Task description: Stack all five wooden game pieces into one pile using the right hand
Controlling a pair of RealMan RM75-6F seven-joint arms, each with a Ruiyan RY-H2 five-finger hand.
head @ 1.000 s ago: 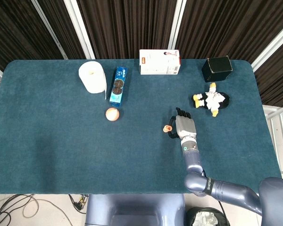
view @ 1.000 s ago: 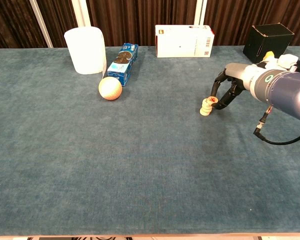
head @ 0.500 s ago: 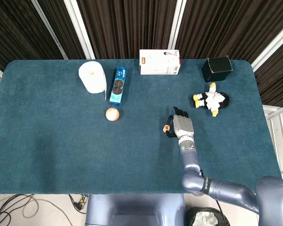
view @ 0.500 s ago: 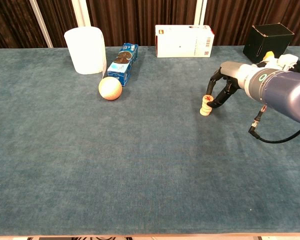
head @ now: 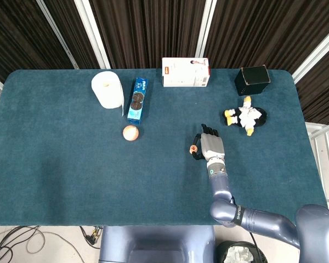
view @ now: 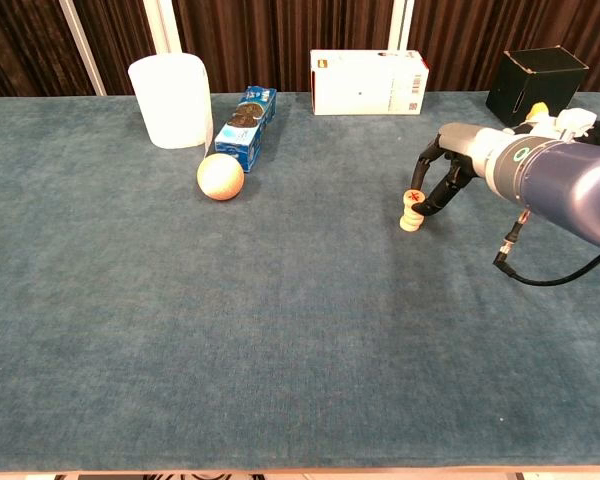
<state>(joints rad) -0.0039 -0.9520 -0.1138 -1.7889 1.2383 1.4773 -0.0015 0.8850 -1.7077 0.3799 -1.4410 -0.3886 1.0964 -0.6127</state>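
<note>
The pile of wooden game pieces (view: pixel 412 211) stands on the blue desk (head: pixel 60 164), right of centre, at about 3 o'clock from the small ball (head: pixel 130 132) and well apart from it. In the chest view it reads as a short column of pale discs, the top one marked in red; how many discs are in it I cannot tell for sure. Such pieces are likely light, hard and smooth, so they should slide on one another, and a tall narrow stack would topple at a sideways nudge. The safe hold is probably on a disc's rim, pinched from opposite sides and let go straight upward.

The right robot hand (view: pixel 448 180) sits at 3 o'clock of the pile, fingers (view: pixel 432 205) curled down around its top; whether they pinch the top disc or only touch it, I cannot tell. The left robot hand is out of view.

Farther off, toward 12 o'clock, lie a cookie pack (head: pixel 137 100), a paper roll (head: pixel 107 90), a white carton (head: pixel 185 72), a black box (head: pixel 252 80) and a stuffed toy (head: pixel 245 116).
</note>
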